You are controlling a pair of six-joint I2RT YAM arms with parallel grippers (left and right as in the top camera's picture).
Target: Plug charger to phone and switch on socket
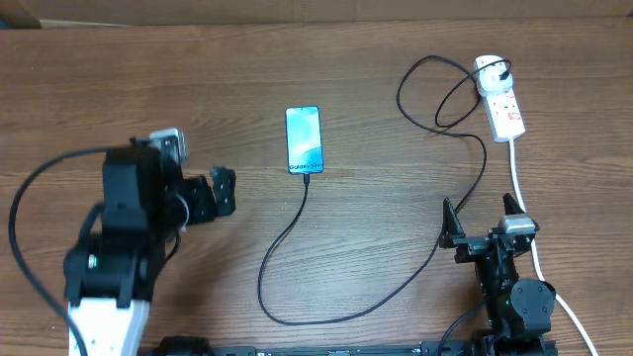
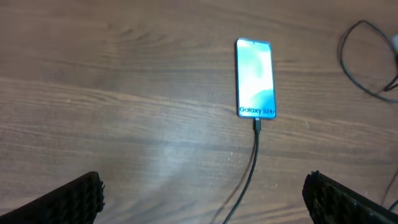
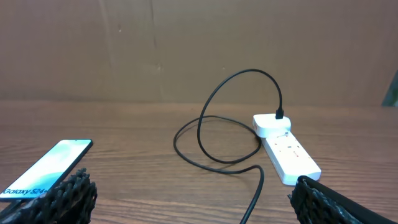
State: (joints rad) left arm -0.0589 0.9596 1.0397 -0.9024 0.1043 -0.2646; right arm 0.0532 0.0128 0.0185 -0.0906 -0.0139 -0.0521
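The phone (image 1: 305, 139) lies face up mid-table, screen lit blue. The charger (image 1: 297, 232), a thin black cable, meets the phone's lower edge, loops toward the front and runs right to the white socket (image 1: 504, 104), where its black plug (image 1: 499, 73) sits in the far end. My left gripper (image 1: 226, 190) is open, left of the phone and apart from it. In the left wrist view the phone (image 2: 255, 78) and charger (image 2: 254, 155) lie ahead of the open left gripper (image 2: 205, 205). My right gripper (image 1: 483, 216) is open at the front right. In the right wrist view the right gripper (image 3: 199, 202) faces the socket (image 3: 286, 149), charger (image 3: 230, 118) and phone (image 3: 43, 168).
A thick white cord (image 1: 521, 183) runs from the socket toward the front right, past the right arm. The wooden table (image 1: 119, 79) spans the view. A brown wall (image 3: 186, 43) stands behind the table.
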